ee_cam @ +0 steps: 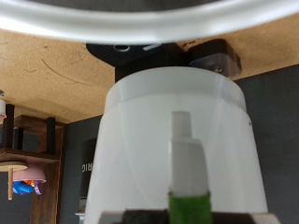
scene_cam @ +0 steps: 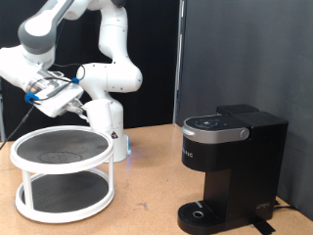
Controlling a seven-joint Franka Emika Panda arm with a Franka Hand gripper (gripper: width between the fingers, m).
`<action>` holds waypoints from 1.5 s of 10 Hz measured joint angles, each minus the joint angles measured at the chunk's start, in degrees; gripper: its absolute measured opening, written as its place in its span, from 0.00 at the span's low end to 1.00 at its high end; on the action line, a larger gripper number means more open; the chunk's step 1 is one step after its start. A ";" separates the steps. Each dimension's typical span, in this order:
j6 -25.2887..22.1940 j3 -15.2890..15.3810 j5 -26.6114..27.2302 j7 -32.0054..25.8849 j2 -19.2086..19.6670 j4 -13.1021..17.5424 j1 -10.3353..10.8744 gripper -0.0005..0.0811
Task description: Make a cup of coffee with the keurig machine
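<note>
Tool [scene_cam: 56, 97] high at the exterior view's left, hanging above the white two-tier rack [scene_cam: 61, 149], well apart from the keurig machine [scene_cam: 231, 164] at the exterior view's right. Clamped, by the look of it, on the cup [ee_cam: 173, 131]: in the wrist view its white wall fills the middle, with one green-padded finger [ee_cam: 189, 173] laid flat against the outside. No sight of the other finger, so probably inside the rim, though not provable from here. Cup hard to pick out in the exterior view against the white hand.

Machine upright on the brown surface [scene_cam: 147, 196], lid down, round drip base bare. Also visible in the wrist view as a dark block beyond the cup, under the pale arc of the rack's rim.

Step in hand, as a judgement: fetching the cup, already clear of the rack's shelves and not yet at the machine. Early in the task, then; nothing brewed.

Demands of the next move: a firm hold on a smooth ceramic wall, the cup kept level, and good clearance from the rack's rim and the machine's overhanging head.
</note>
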 joint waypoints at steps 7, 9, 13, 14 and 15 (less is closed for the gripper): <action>14.95 10.88 17.64 0.35 3.68 -0.71 9.19 0.02; 16.35 13.15 20.91 0.14 5.51 0.31 11.46 0.02; 17.52 13.80 19.78 0.88 6.50 0.12 11.83 0.02; 18.95 14.37 18.84 1.93 6.94 -0.31 11.85 0.02; 21.11 15.36 19.06 2.29 7.82 -0.47 12.06 0.02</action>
